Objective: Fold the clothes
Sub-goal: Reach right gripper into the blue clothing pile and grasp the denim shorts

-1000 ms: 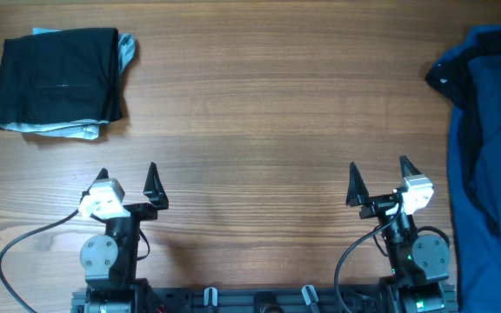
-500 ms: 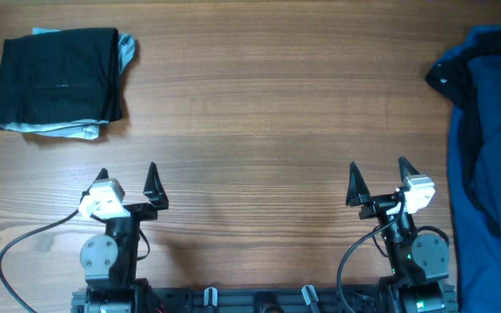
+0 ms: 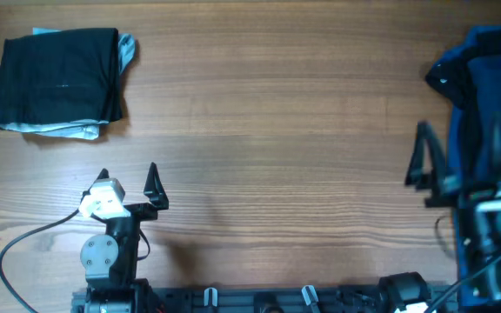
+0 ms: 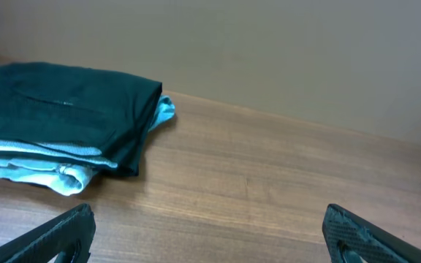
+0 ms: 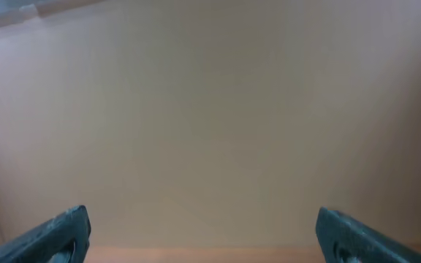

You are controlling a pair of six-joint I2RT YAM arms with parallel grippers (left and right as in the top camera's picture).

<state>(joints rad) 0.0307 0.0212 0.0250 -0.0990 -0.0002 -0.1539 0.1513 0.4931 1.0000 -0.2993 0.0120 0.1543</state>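
The pile of blue clothes (image 3: 485,78) lies at the counter's (image 3: 277,104) right side, cut off by the right edge of the overhead view. Its navy and brighter blue layers are bunched together, so single garments cannot be told apart. The right arm's dark links cover the pile's lower part. The right claw (image 3: 459,130) shows blurred there, its two fingers spread wide over the pile's left margin and nothing between them. Whether a fingertip touches the cloth cannot be told. The right wrist view gives little: the right claw (image 5: 203,234) with its tips far apart at the bottom corners, a plain pale wall (image 5: 210,109) ahead, and a thin strip of counter along the bottom edge.

Against a second ago, the right arm has left its spot near the front edge. It now sits further right and looks larger in the overhead view. The left arm, the pile and the folded garment lie as before.

The left claw (image 3: 127,171) stands wide and empty near the front left, its cable (image 3: 24,248) looping toward the edge. In its own view the left claw (image 4: 207,234) faces the folded dark garment (image 4: 64,109), well apart from it. That garment (image 3: 59,78) sits at the far left of the counter (image 4: 283,183), pale blue cloth showing at its edges.
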